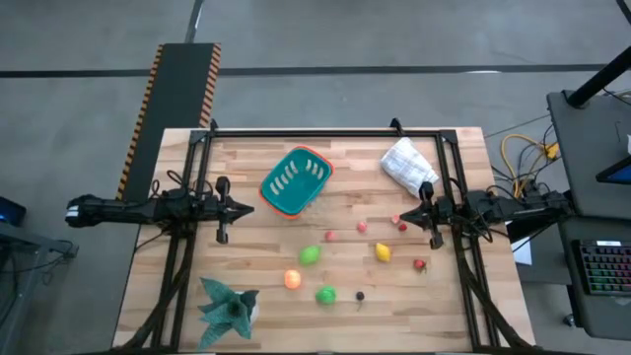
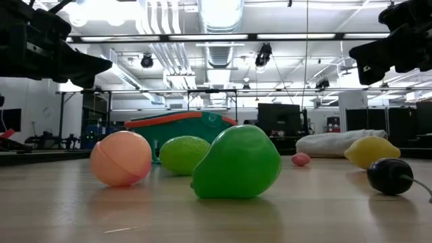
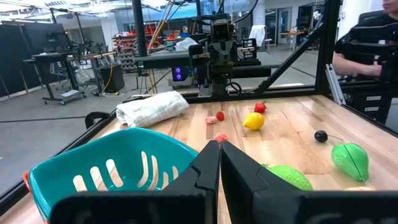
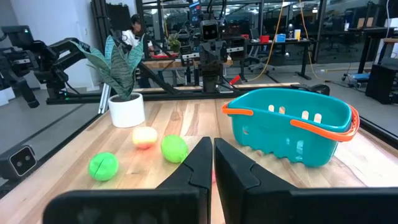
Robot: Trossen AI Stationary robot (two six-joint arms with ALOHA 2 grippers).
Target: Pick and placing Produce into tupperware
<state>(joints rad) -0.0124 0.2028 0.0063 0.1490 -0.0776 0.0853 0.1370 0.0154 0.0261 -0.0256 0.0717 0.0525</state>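
- Since nothing sits in the tupperware [image 1: 294, 182] yet, the step in hand is a first pick, and the produce lies loose on the bench [image 1: 256, 256].
- Nearest the front edge lie a green piece [image 1: 325, 294], an orange ball [image 1: 292, 279] and a small dark piece [image 1: 360, 295].
- Farther back, the left tool [image 1: 246, 207] hangs clenched and empty beside the tub; it should spread its fingers before descending.
- Across the bench, the right tool [image 1: 411, 212] waits clenched and empty near a yellow piece [image 1: 383, 252].

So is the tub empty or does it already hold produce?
Empty as far as visible: the tub shows only bare teal inside from above, and the produce lies on the table.
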